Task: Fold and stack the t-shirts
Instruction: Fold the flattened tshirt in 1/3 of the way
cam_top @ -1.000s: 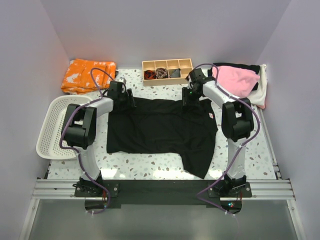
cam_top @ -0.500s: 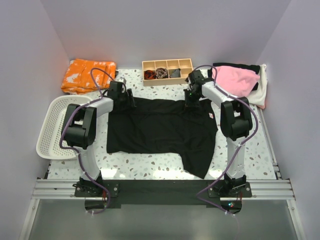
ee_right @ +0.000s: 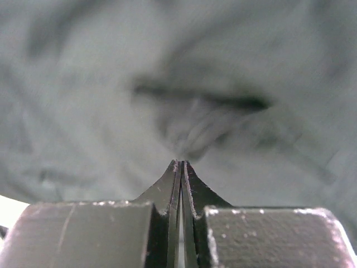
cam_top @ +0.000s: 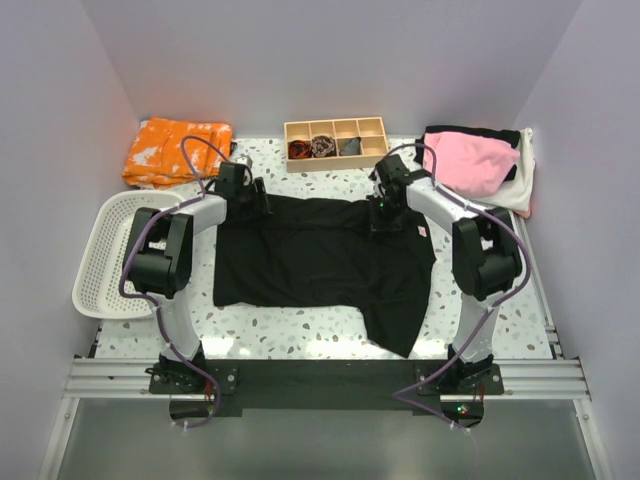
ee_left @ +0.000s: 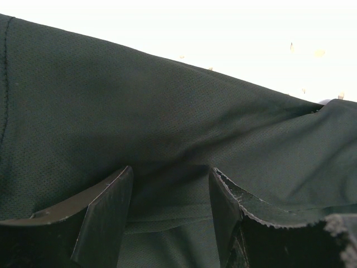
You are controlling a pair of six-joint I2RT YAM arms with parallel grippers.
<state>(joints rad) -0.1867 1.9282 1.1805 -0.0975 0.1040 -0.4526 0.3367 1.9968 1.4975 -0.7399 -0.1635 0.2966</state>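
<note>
Only wrist views are telling: left end effector (ee_left: 170,174) sitting open, black t-shirt (ee_left: 167,111) between its fingers; right end effector (ee_right: 181,163) moving, closed.

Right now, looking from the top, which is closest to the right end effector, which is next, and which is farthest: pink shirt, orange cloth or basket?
From the right end effector:
1. Pink shirt, back right corner.
2. Orange cloth, back left corner.
3. Basket, far left side.

The large plain black cloth t-shirt (cam_top: 320,255) lies spread flat at centre, one corner trailing toward 5 o'clock. Pink, black and white cloth t-shirts (cam_top: 470,160) lie heaped at 2 o'clock.
</note>
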